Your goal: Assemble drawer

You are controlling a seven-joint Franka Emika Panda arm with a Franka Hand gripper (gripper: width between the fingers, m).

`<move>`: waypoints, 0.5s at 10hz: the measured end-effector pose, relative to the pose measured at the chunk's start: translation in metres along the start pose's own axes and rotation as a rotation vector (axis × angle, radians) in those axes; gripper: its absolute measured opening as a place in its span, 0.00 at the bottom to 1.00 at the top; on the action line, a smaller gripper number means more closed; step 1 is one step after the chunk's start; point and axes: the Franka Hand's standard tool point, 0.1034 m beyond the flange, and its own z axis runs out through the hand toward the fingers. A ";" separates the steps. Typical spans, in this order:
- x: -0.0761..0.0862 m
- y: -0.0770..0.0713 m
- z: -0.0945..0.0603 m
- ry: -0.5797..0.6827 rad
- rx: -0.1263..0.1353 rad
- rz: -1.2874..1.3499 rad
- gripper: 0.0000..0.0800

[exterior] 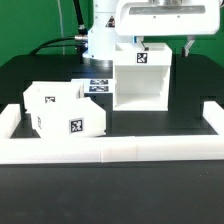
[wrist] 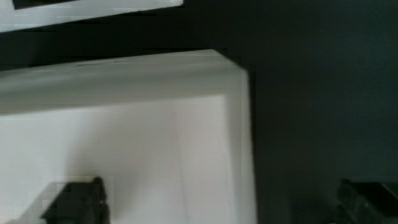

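Observation:
The drawer's tall white housing point(exterior: 140, 78) stands upright at the centre right of the table, its open front facing the camera and a tag on its top. Two small white trays point(exterior: 48, 100) point(exterior: 76, 116) sit close together toward the exterior view's left, each with a tag. My gripper point(exterior: 166, 46) hovers just above the housing's top, open and empty. In the wrist view my gripper point(wrist: 219, 205) has its dark fingertips point(wrist: 75, 200) spread wide, with the housing's top edge and side wall point(wrist: 125, 130) between them.
The marker board point(exterior: 97, 86) lies flat between the trays and the housing; its corner shows in the wrist view point(wrist: 71, 12). A low white wall strip point(exterior: 110, 150) borders the front and sides of the black table. The robot's base stands behind.

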 end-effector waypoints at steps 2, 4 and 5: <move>0.001 0.001 0.000 -0.001 0.002 -0.006 0.51; 0.001 0.002 0.000 -0.001 0.002 -0.005 0.26; 0.001 0.002 0.000 -0.001 0.002 -0.005 0.10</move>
